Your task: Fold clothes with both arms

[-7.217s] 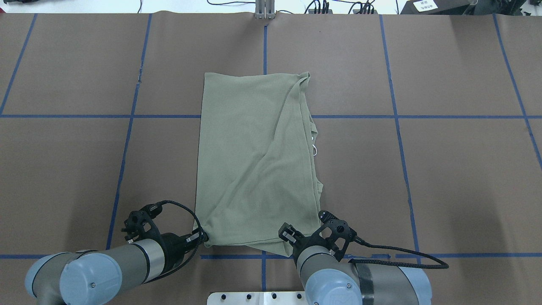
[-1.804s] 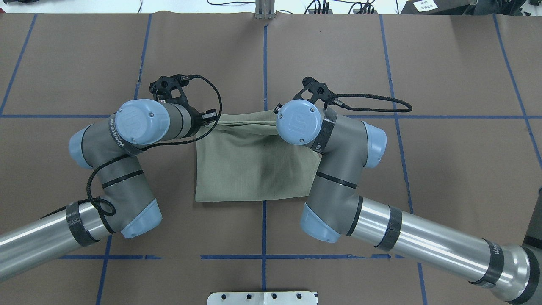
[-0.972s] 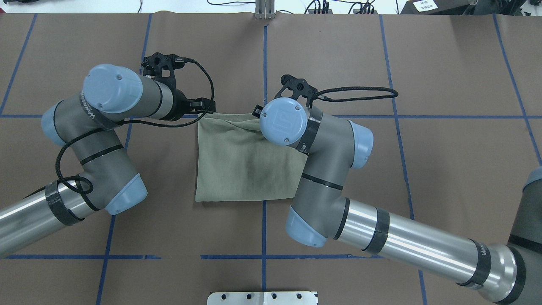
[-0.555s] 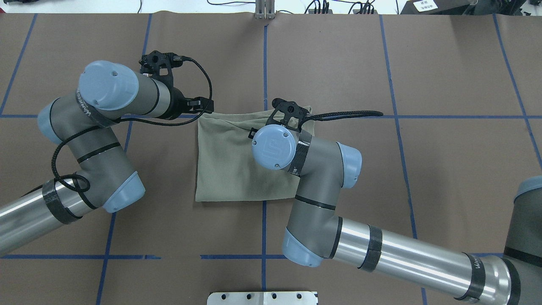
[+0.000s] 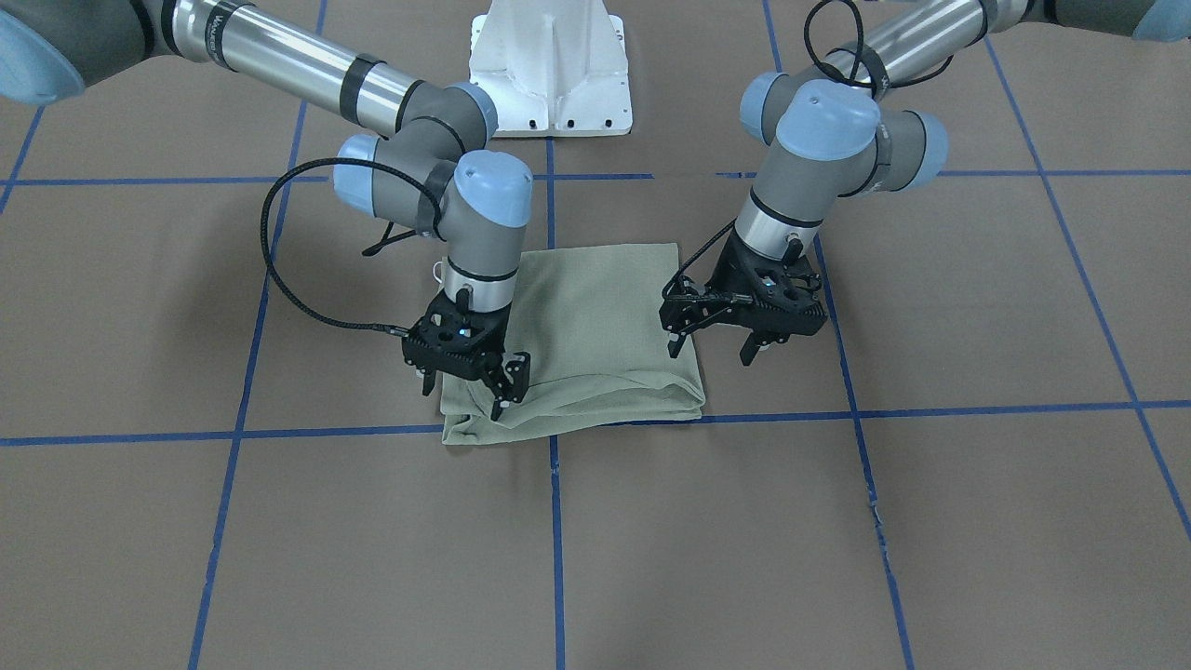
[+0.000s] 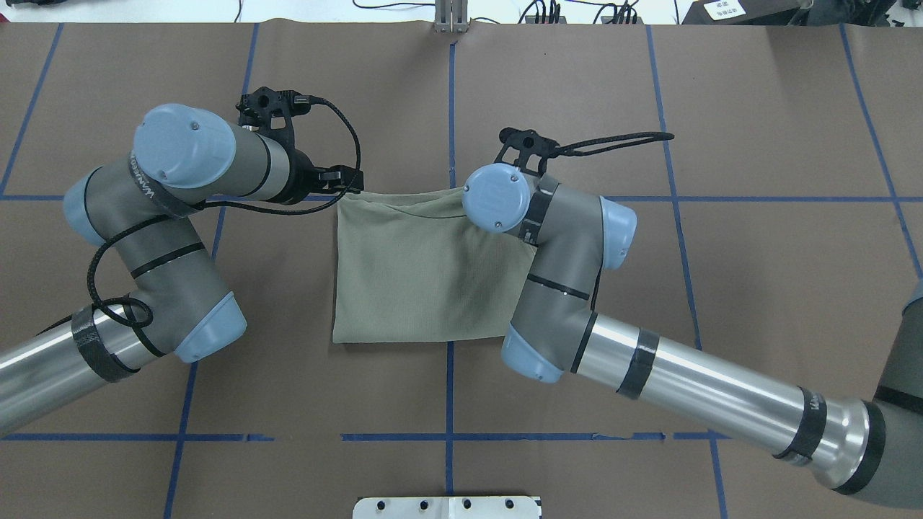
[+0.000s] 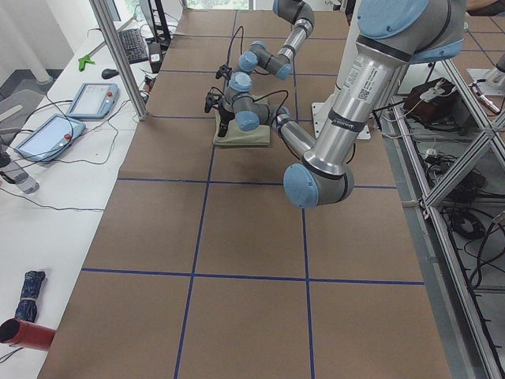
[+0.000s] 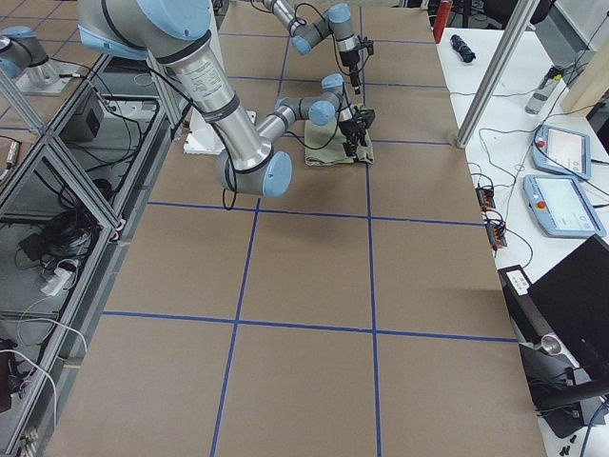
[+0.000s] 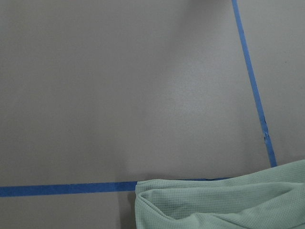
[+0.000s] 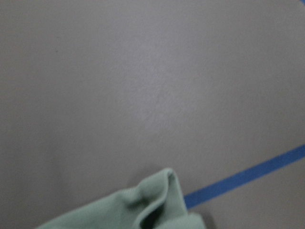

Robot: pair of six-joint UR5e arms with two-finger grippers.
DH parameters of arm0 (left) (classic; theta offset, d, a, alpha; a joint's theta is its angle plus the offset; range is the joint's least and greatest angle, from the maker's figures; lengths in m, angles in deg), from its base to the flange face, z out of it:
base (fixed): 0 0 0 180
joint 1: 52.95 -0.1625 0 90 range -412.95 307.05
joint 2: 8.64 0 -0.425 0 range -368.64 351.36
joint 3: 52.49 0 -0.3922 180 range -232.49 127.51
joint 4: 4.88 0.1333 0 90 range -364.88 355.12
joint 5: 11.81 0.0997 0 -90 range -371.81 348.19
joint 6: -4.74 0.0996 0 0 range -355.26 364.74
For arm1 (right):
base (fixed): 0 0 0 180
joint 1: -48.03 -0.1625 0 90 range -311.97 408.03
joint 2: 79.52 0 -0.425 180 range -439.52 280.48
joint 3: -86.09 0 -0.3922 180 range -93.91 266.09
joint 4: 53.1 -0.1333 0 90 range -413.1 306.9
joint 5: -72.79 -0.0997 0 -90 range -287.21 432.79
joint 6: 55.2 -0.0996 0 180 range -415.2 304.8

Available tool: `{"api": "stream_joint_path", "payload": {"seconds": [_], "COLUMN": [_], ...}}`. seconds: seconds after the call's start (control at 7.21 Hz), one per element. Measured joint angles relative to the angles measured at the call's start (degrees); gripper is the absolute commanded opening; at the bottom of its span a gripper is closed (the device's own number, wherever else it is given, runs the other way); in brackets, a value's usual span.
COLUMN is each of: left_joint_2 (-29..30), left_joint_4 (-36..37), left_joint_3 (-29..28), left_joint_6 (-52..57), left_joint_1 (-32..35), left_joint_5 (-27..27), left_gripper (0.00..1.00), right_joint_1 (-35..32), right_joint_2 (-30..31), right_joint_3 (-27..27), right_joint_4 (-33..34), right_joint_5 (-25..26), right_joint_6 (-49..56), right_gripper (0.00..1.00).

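1. Both pairs of jaws look spread and hold nothing. The left gripper (image 5: 709, 351) hangs just beside the shirt's edge. The right gripper (image 5: 463, 395) sits low over the opposite far corner, with one fingertip (image 5: 499, 408) seemingly touching cloth.
2. The shirt (image 6: 418, 281) lies in the middle of the table (image 6: 757, 288) as a compact rectangle of several layers. Its far edge runs along a blue tape line (image 6: 757, 198).
3. To my eye the folding is nearly finished: sleeves and neck are out of sight, and the near edge is crisp.
4. What is left, I judge, is tidying. The far edge is puffy, and both wrist views show loose lips of cloth at its corners. After that the arms need only pull clear.
5. For writing, a black band (image 6: 148, 191) on the left arm (image 6: 166, 252) carries white letters beginning "WAN", with the rest unclear. A blue cap on the right arm (image 6: 570, 288) bears a logo (image 6: 495, 197). A white label (image 6: 728, 9) beyond the table's far right corner is too small to read. No shirt logo or tag shows.
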Motion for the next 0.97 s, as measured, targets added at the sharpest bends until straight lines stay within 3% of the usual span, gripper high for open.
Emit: {"api": "stream_joint_path", "payload": {"seconds": [0.42,0.69,0.97], "left_joint_2": [0.05,0.11,0.51], "left_joint_4": [0.06,0.29,0.35], "left_joint_3": [-0.16,-1.2,-2.33], "left_joint_6": [-0.4,-0.98,-1.07], "left_joint_1": [-0.3,-3.58,-6.8], "left_joint_5": [0.1,3.59,7.42], "left_gripper": [1.0,1.0,1.0], "right_joint_1": [-5.01,-5.88,-6.06], "right_joint_2": [-0.64,-0.5,-0.08], "right_joint_3": [-2.37,3.85,7.54], "right_joint_4": [-0.42,-0.36,-0.1], "right_joint_5": [-2.83,-9.77,-12.07], "right_joint_6": [5.69,8.9,9.74], "right_gripper": [1.0,1.0,1.0]}}
